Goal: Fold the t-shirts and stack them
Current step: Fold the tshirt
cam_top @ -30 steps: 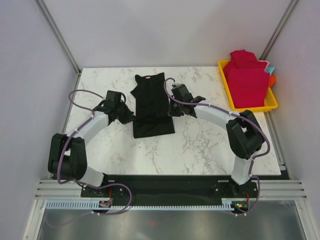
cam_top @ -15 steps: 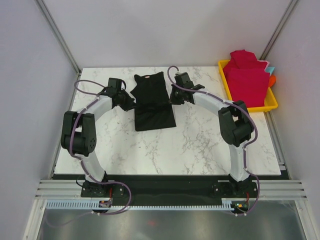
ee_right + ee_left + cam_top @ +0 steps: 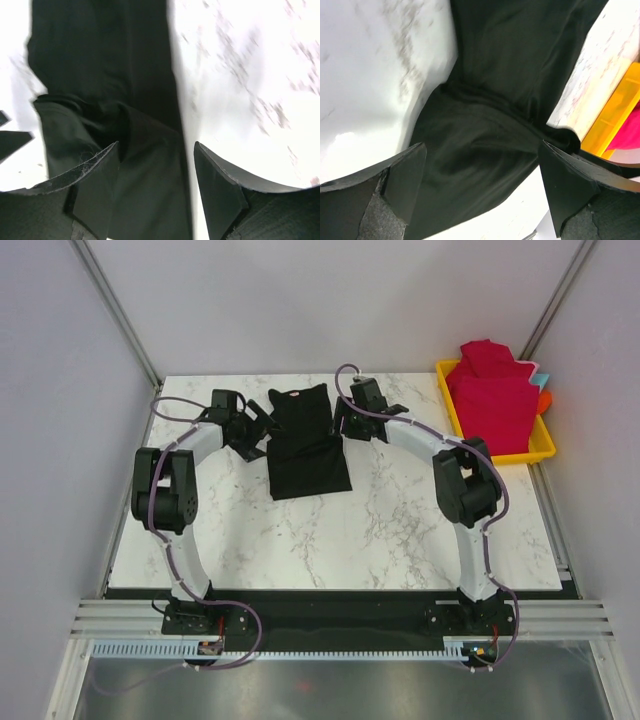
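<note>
Black t-shirt [image 3: 305,445], lying folded narrow at upper centre of the worktop [image 3: 400,520] between the released left tool [image 3: 257,430] and right tool [image 3: 343,424], could be snagged and unfolded if either tool is withdrawn low.

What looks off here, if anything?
Nothing spilled or damaged. The black t-shirt lies slightly tilted on the table, with a bunched crease across its middle rather than a flat fold. The red t-shirts sit in a loose, uneven heap in the yellow tray.
</note>
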Controlling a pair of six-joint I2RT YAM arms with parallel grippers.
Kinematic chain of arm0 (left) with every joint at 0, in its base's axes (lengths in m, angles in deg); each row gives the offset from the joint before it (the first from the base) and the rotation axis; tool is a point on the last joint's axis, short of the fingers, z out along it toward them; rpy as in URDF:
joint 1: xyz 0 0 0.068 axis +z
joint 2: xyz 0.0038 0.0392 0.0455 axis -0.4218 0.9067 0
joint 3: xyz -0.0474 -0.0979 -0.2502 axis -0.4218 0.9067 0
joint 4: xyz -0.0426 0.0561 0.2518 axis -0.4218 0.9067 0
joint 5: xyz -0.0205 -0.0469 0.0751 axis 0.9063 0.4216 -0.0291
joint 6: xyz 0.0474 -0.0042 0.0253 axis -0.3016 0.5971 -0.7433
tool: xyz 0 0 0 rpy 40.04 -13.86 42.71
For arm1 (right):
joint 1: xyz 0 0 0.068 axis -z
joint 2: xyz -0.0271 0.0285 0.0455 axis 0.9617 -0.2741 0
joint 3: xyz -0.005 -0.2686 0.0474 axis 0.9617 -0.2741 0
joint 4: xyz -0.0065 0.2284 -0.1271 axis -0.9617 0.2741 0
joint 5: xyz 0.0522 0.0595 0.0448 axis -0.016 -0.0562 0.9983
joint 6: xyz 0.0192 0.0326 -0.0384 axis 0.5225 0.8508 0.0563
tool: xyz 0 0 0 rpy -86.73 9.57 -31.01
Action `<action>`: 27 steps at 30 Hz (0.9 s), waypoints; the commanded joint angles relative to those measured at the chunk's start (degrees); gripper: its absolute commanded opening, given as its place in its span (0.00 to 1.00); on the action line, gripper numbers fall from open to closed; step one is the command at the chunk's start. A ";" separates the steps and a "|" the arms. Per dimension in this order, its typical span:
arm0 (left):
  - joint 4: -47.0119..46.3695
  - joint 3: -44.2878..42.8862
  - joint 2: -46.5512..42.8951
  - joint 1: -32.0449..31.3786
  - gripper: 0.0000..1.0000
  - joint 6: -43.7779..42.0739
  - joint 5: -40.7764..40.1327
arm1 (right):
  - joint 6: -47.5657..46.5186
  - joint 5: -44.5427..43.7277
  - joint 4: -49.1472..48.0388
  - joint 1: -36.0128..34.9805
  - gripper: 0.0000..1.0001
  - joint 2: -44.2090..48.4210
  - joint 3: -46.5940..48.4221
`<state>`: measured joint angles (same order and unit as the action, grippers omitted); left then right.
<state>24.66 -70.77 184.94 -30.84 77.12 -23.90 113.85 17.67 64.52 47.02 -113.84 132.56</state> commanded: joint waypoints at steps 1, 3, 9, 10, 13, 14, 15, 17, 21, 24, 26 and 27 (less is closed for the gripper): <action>-2.25 4.92 -7.62 -0.17 1.00 -2.49 0.22 | -0.81 -2.91 -3.69 0.35 0.68 7.87 -6.91; -2.61 8.79 -9.84 -0.44 1.00 -3.89 -0.31 | -0.72 -2.83 -6.42 0.35 0.69 12.44 -13.24; -6.27 21.26 -19.68 -2.19 0.97 -6.88 0.13 | 0.07 1.45 -10.72 0.18 0.68 19.58 -27.13; -7.17 23.11 -21.00 -2.37 0.94 -6.98 -0.05 | 0.60 2.52 -11.60 0.09 0.65 19.85 -30.02; -9.28 30.31 -24.52 -2.81 0.91 -6.98 -0.92 | 1.66 4.81 -14.24 -0.35 0.62 20.82 -33.47; -9.72 31.55 -25.31 -2.81 0.90 -6.89 -1.19 | 1.74 4.99 -14.59 -0.44 0.62 21.17 -34.09; -11.03 32.69 -25.49 -3.07 0.87 -6.80 -0.84 | 1.74 5.25 -14.95 -0.79 0.62 21.78 -34.62; -12.53 34.89 -25.32 -3.16 0.82 -6.37 0.04 | 1.83 5.43 -15.56 -1.23 0.58 21.88 -35.85; -15.61 36.40 -22.95 -3.25 0.79 -7.84 1.97 | 2.09 5.69 -18.36 -2.28 0.55 20.21 -37.26; -14.91 35.52 -22.33 -3.16 0.72 -8.65 2.15 | 2.53 6.48 -18.55 -2.64 0.51 18.11 -36.82; -14.91 35.52 -22.76 -3.25 0.69 -9.00 2.85 | 3.15 6.92 -18.47 -2.64 0.50 17.40 -36.99; -14.82 35.87 -23.20 -3.25 0.67 -9.00 2.51 | 3.41 6.92 -18.55 -2.64 0.49 16.87 -37.17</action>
<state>12.60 -34.31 162.06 -33.92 71.11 -22.82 116.06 23.41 48.74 44.40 -95.17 95.44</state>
